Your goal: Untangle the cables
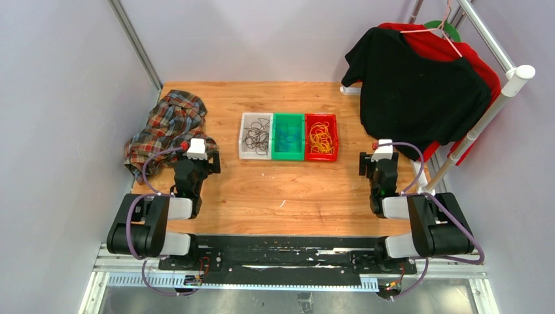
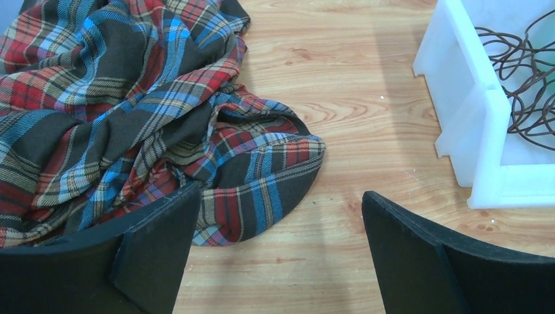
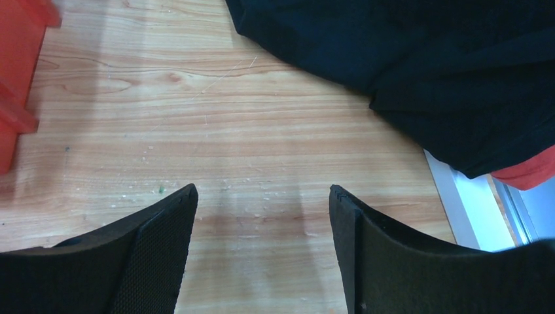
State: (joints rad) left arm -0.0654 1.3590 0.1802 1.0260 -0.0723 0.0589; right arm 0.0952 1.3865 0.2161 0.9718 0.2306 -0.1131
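While hovering spread wide and empty — left gripper (image 2: 280, 196), right gripper (image 3: 263, 191) | dark cables (image 2: 523, 72): coiled in white bin (image 2: 458, 98), ahead-right of left gripper, nearer it | yellow cables (image 1: 321, 135): in red bin (image 3: 19, 78), ahead-left of right gripper | tangled throughout, no single long axis

In your left wrist view, the left gripper (image 2: 280, 196) holds its jaws wide apart over the wooden table (image 2: 366, 91). A crumpled plaid cloth (image 2: 118, 98) lies at the left, its edge close to the left finger. At the right you see a white bin (image 2: 478, 124) with dark brown cables (image 2: 523, 72) inside.
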